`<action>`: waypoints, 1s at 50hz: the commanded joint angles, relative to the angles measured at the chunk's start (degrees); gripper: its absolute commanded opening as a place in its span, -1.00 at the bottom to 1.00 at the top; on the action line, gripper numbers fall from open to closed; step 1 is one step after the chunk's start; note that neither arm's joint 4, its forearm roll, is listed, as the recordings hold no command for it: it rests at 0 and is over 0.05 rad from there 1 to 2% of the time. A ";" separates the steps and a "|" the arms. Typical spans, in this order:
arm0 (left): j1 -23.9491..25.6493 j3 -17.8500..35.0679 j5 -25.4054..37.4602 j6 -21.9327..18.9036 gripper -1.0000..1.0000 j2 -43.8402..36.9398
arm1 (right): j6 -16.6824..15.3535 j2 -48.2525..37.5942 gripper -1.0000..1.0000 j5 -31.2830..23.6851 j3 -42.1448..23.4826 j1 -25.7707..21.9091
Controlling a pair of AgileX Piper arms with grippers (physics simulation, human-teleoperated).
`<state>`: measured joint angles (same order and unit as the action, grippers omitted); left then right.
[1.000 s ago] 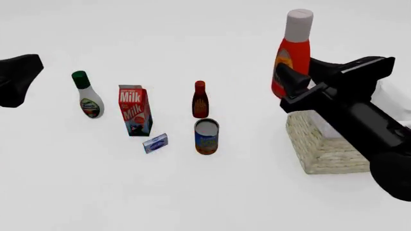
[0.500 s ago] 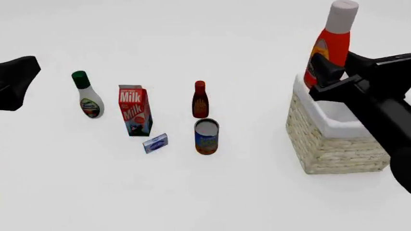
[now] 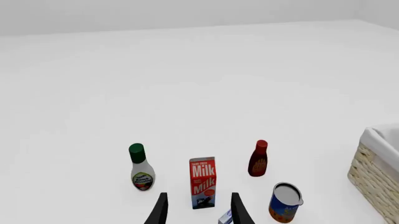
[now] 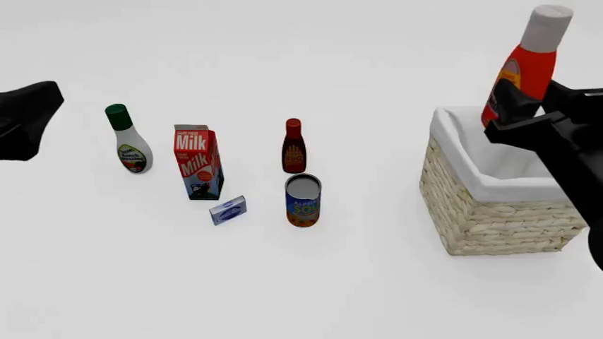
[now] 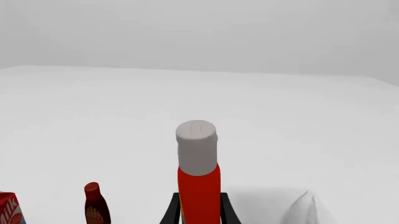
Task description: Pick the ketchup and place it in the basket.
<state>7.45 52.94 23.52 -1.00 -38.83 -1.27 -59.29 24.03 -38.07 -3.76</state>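
The ketchup point(image 4: 529, 67), a red-orange bottle with a white cap, is held upright by my right gripper point(image 4: 513, 106), which is shut on its lower body. It hangs above the woven basket point(image 4: 490, 212) with its white lining, over the basket's back left part. In the right wrist view the ketchup point(image 5: 198, 177) stands between the fingers point(image 5: 171, 210), with the basket's white lining point(image 5: 299, 210) just beyond. My left gripper point(image 3: 198, 212) is open and empty, some way from the milk carton; only part of the left arm point(image 4: 24, 116) shows at the front view's left edge.
On the table stand a white bottle with green cap point(image 4: 127, 141), a milk carton point(image 4: 197, 162), a small dark red bottle point(image 4: 293, 147), a can point(image 4: 303, 200) and a small blue-and-white box point(image 4: 228, 210). The basket's corner point(image 3: 377, 172) shows in the left wrist view.
My right gripper has carried the ketchup to the right and upward, from beside the basket's left edge to over the basket. The left arm has barely moved.
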 commanded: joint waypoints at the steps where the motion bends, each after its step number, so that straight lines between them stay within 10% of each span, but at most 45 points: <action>1: -0.24 -0.55 -0.53 -0.62 1.00 0.23 | 1.32 -0.32 -1.00 0.76 0.29 2.86; 50: -0.19 -1.41 -1.20 -1.84 1.00 0.97 | 2.43 -10.10 -1.00 7.51 1.35 12.86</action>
<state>7.27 51.68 22.30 -2.86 -37.98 0.51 -67.42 30.02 -36.65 7.56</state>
